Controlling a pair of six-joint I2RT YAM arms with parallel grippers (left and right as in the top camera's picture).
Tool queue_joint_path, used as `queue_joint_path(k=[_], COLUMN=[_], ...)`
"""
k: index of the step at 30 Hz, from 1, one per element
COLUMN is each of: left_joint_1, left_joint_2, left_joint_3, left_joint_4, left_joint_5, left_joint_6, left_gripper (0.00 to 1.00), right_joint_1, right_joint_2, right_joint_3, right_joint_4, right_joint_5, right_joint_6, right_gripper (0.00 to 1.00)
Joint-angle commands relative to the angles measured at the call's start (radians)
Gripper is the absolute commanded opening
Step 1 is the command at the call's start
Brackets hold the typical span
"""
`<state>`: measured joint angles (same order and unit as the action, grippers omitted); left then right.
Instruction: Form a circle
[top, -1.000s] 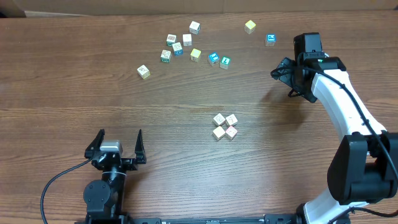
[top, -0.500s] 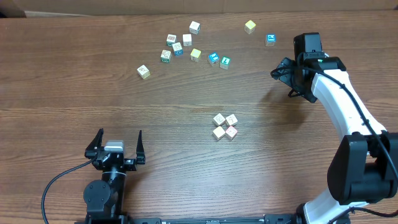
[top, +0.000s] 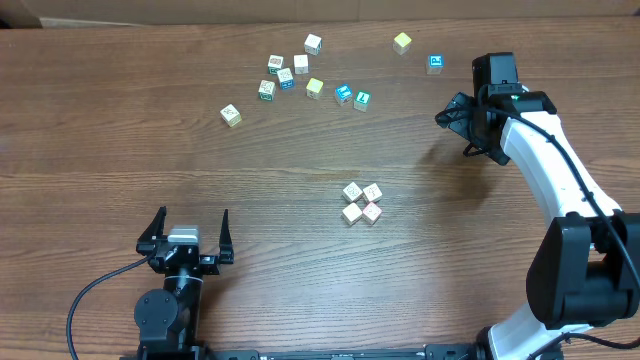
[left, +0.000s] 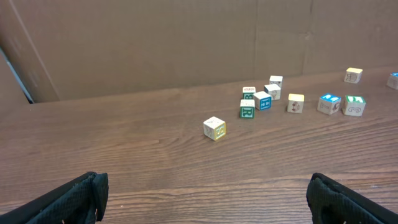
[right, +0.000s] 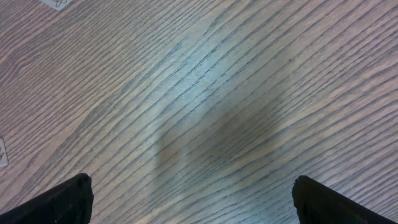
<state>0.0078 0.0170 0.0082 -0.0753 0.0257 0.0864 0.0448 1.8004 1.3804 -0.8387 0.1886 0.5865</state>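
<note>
**Overhead:** The circle (top: 361, 203), a tight clump of four small pale printed cubes, sits on the wooden bench (top: 120, 160) a little right of centre. The cube at its lower right in the picture bears a pink-red mark. The left tool (top: 192, 222) stands at the near edge, well apart from the clump, with its two fingers spread wide and nothing between them. The right tool (top: 455, 122), on a white arm (top: 545, 160), hangs over the right side of the bench. It is farther back than the clump and apart from it, jaws parted and empty. Loose cubes (top: 286, 76) lie scattered along the far side. They include two teal-faced cubes (top: 352, 96) side by side, a yellow cube (top: 402, 42), a blue-faced cube (top: 435, 63) and a lone cream cube (top: 231, 115) off to the left.

**Left wrist:** The black fingers (left: 68, 199) of the left tool fill the bottom corners, far apart, with only bare wood between them. Ahead, the lone cream cube (left: 214, 128) stands by itself. The rest of the loose cubes (left: 262, 99) trail off to the right behind it, in front of a cardboard wall (left: 155, 43).

**Right wrist:** The black fingers (right: 62, 199) of the right tool show at both bottom corners, held wide above plain wood grain crossed by a soft shadow. They grip nothing.
</note>
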Motion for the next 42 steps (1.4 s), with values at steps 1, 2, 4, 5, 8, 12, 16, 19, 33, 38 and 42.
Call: queue_joint_path(k=[1,2,4,5,8,12,16,19,33,38,42], left_joint_1=[-0.003,-0.003,-0.003,-0.003,-0.003,-0.003,-0.003,-0.003,-0.003,-0.003,-0.003], left_joint_2=[-0.013,-0.013,-0.013,-0.013,-0.013,-0.013,-0.013,-0.013,-0.013,-0.013,-0.013], left_joint_3=[-0.003,-0.003,-0.003,-0.003,-0.003,-0.003,-0.003,-0.003,-0.003,-0.003,-0.003], left_joint_4=[-0.001,-0.001,-0.001,-0.001,-0.001,-0.001,-0.001,-0.001,-0.001,-0.001,-0.001], left_joint_5=[-0.003,-0.003,-0.003,-0.003,-0.003,-0.003,-0.003,-0.003,-0.003,-0.003,-0.003], left_joint_6=[0.03,0.03,0.03,0.03,0.03,0.03,0.03,0.03,0.03,0.03,0.03], left_gripper=[0.99,1.0,1.0,1.0,0.99,1.0,1.0,1.0,1.0,1.0,1.0], right_joint_1=[-0.001,-0.001,-0.001,-0.001,-0.001,-0.001,-0.001,-0.001,-0.001,-0.001,-0.001], right_joint_2=[-0.003,-0.003,-0.003,-0.003,-0.003,-0.003,-0.003,-0.003,-0.011,-0.048,-0.084], right_joint_3=[0.021,0.021,0.021,0.021,0.021,0.021,0.021,0.021,0.021,0.021,0.01], right_joint_4=[0.003,0.003,0.003,0.003,0.003,0.003,0.003,0.003,0.002,-0.073,-0.135], right_joint_5=[0.013,0.013,0.013,0.013,0.013,0.013,0.013,0.013,0.042,0.047,0.069], right_joint_6=[-0.005,-0.005,-0.005,-0.005,-0.005,-0.005,-0.005,-0.005,-0.023,-0.023,-0.024], right_gripper=[1.0,1.0,1.0,1.0,1.0,1.0,1.0,1.0,1.0,1.0,1.0])
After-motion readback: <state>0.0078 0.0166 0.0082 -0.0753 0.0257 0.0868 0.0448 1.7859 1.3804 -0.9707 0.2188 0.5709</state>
